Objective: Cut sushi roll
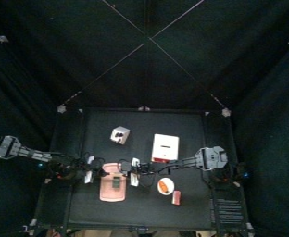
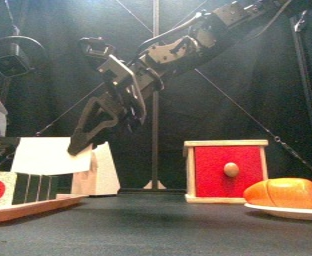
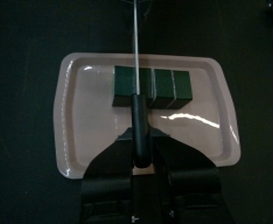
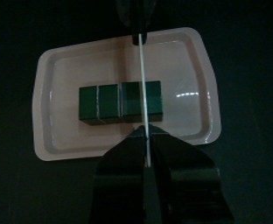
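Note:
A dark green sushi roll, scored into several pieces, lies on a pink tray at the table's front left. A knife hangs above the roll, across its length. Its black handle sits between the jaws of my left gripper, which is shut on it. In the right wrist view the blade shows as a thin bright line coming out of my right gripper, whose jaws are pressed together around it. Both arms meet over the tray in the top view.
A red box in a wooden frame stands right of centre. A plate with an orange food item lies at the front right. A small white block stands behind the tray.

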Tool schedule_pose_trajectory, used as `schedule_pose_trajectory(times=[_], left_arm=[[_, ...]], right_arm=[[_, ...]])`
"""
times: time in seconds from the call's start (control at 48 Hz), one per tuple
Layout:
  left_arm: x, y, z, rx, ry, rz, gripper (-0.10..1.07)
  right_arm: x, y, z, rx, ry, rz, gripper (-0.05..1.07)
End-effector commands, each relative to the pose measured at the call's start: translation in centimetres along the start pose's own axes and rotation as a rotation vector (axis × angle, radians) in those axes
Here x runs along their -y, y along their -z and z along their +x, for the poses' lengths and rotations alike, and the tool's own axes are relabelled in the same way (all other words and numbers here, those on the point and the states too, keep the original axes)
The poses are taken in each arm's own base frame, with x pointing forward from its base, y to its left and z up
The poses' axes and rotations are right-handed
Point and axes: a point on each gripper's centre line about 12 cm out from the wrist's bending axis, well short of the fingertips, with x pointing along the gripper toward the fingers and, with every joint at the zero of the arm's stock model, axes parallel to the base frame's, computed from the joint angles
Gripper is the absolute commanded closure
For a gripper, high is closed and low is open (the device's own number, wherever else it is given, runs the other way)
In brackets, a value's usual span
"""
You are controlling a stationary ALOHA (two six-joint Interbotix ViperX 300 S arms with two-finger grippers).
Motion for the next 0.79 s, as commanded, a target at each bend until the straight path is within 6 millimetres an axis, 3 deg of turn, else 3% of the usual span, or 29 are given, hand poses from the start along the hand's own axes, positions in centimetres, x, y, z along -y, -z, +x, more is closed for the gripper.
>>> schedule_pose_trajectory(times=[0.0, 0.771], left_arm=[[0.3, -1.2, -0.1, -0.004, 0.012, 0.021, 0.59], [0.5, -4.0, -1.0, 0.077, -0.009, 0.149, 0.6]], right_arm=[[-0.5, -2.2, -0.9, 0.059, -0.01, -0.005, 0.78], [-1.4, -3.2, -2.0, 0.104, -0.023, -0.046, 0.78]])
